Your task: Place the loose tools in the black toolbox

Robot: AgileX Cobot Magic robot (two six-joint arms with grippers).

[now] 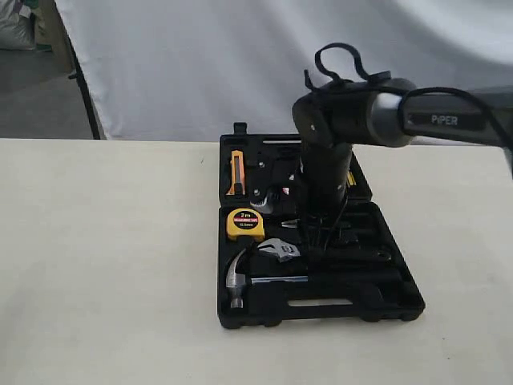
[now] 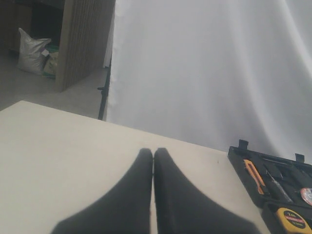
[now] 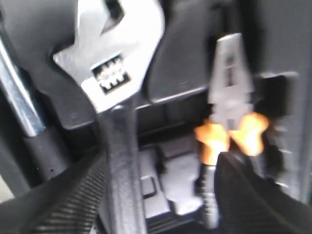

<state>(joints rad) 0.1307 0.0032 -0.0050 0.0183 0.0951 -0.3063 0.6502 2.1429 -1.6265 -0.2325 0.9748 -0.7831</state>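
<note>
One toolbox (image 1: 401,309), hammer (image 1: 238,282), wrench (image 1: 279,250), perhaps pliers (image 3: 229,97)

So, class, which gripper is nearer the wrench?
Right. The right gripper hangs open just above the wrench in the toolbox, its handle between the fingers. The left gripper is shut over the table, off to the toolbox's side.

Tape measure (image 1: 244,224): yellow case, round label marked 2 m.
Utility knife (image 1: 235,173): orange, just behind the tape measure.
Pliers (image 3: 229,97): silver nose, orange grips, blurred.
Table (image 1: 104,265): cream top, stretching left of the tape measure.
Backdrop (image 1: 200,64): white sheet, well behind the tape measure.
</note>
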